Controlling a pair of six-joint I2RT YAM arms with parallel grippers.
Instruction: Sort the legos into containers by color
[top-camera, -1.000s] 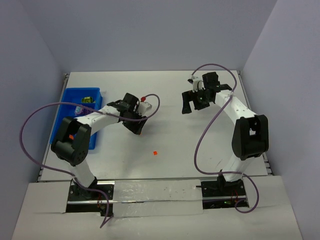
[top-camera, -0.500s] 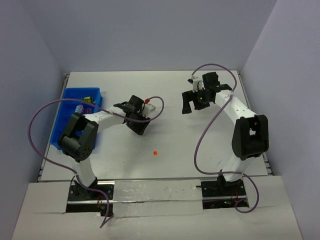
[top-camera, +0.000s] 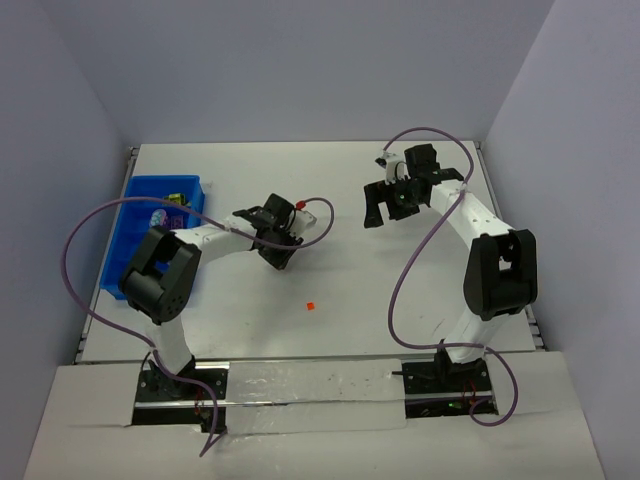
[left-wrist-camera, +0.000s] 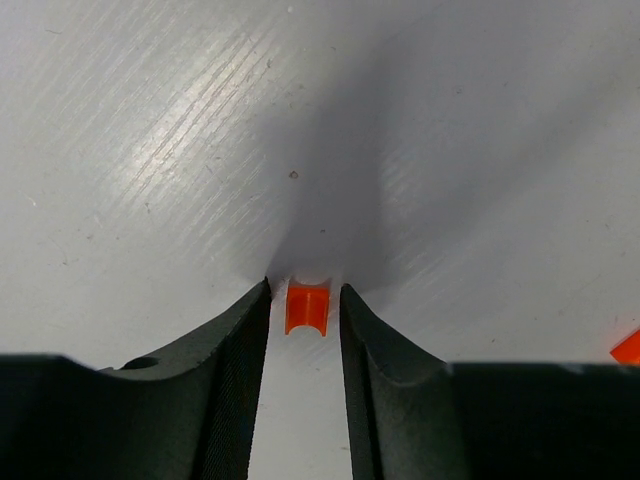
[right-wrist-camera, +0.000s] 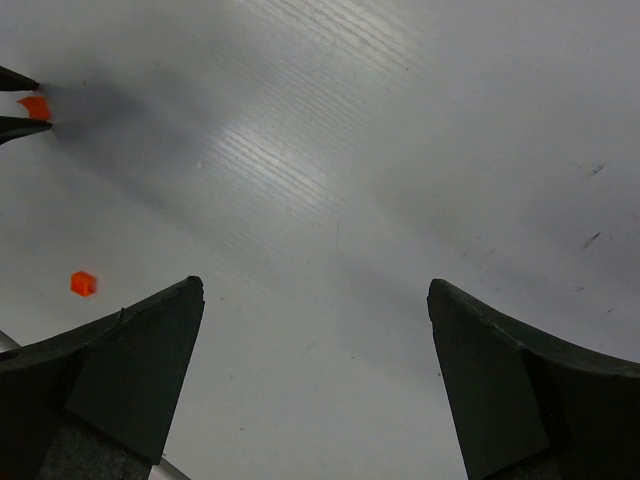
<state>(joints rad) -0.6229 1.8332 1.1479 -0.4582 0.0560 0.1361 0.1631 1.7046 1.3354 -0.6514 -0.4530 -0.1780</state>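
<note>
A tiny orange lego (left-wrist-camera: 307, 308) lies on the white table between the fingers of my left gripper (left-wrist-camera: 305, 286). The jaws stand narrow, with a thin gap on each side of the brick. From above, my left gripper (top-camera: 279, 254) points down at the table mid-left and hides that brick. A second orange lego (top-camera: 311, 305) lies loose nearer the front; it also shows as an orange lego (right-wrist-camera: 83, 284) in the right wrist view. The blue tray (top-camera: 128, 200) sits at the far left. My right gripper (right-wrist-camera: 315, 290) hangs wide open and empty over bare table.
Inside the tray lie an olive-yellow piece (top-camera: 176, 200) and a purplish piece (top-camera: 157, 216). Purple cables loop off both arms. Grey walls close in the table on three sides. My right gripper (top-camera: 386, 207) hovers at the back right.
My left gripper has shifted slightly right and down to the table, and its jaws have narrowed around the orange lego. The right arm has not moved.
</note>
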